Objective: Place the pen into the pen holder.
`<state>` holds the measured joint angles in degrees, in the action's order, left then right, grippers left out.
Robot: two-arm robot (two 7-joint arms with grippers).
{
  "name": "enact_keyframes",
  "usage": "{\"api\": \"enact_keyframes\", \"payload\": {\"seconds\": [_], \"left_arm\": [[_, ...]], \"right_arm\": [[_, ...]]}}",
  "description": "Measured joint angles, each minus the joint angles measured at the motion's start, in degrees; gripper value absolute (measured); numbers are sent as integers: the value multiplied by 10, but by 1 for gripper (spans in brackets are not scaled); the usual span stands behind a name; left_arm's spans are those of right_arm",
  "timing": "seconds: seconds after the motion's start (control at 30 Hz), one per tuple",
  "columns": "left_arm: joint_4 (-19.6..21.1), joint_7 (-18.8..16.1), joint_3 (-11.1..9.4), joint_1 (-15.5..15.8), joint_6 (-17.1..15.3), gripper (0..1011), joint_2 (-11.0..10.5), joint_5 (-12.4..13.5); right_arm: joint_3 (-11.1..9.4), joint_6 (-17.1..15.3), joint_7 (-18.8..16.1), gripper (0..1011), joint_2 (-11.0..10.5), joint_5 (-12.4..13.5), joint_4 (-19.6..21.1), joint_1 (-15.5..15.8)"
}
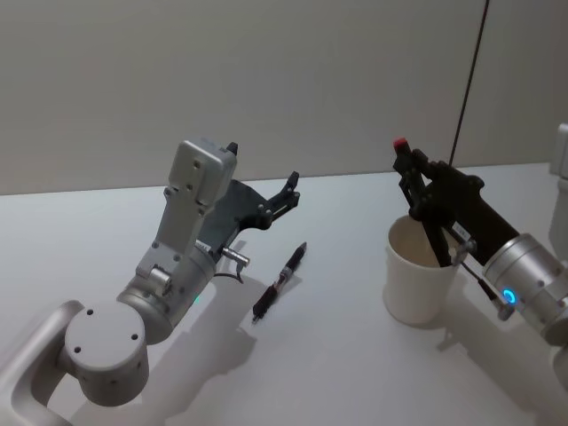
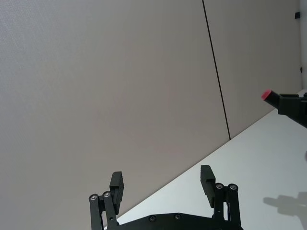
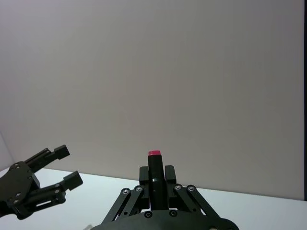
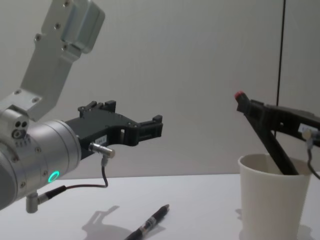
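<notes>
Pen [image 4: 272, 142]: black barrel with a red end, clamped in the right gripper [image 3: 156, 175]. The two fingers [image 3: 143, 173] are closed against the barrel from either side, and the red end stands clear above them. The pen is held on a slant: in the chest view the red end points up and toward the robot's left, and the lower end passes below the rim into the cup [image 4: 270, 200]. Whether the lower end touches the bottom or the inner wall cannot be told.

Cup: white paper, tapered, upright on the table [image 1: 355, 373] on the robot's right side. Nothing but the lower end of the held pen can be seen inside it. The right gripper sits over the cup mouth, with its arm coming in from the right edge of the head view.

Left gripper [image 2: 162, 177]: fingers [image 2: 116, 181] spread wide apart, holding nothing and touching nothing. It is raised above the table on the robot's left, pointing toward the wall [image 1: 266, 71], well apart from the cup.

Second pen [image 1: 280, 284]: dark, lying flat on the table between the left gripper and the cup, nearer the left gripper. It lies below that gripper's level and no gripper touches it.
</notes>
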<state>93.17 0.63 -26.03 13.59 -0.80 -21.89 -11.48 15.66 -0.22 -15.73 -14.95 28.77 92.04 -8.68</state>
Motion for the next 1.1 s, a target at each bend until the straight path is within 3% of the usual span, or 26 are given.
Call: {"api": "enact_keyframes", "payload": {"seconds": [0.4,0.5,1.1], "left_arm": [[0,0,0,0,0,1001,0,0],[0,0,0,0,0,1001,0,0],[0,0,0,0,0,1001,0,0]], "right_arm": [[1,10,5,185,-2,0,-10,9],[2,11,5,223,-2,0,-11,10],[2,14,7,774,-3,1,-15,14]]}}
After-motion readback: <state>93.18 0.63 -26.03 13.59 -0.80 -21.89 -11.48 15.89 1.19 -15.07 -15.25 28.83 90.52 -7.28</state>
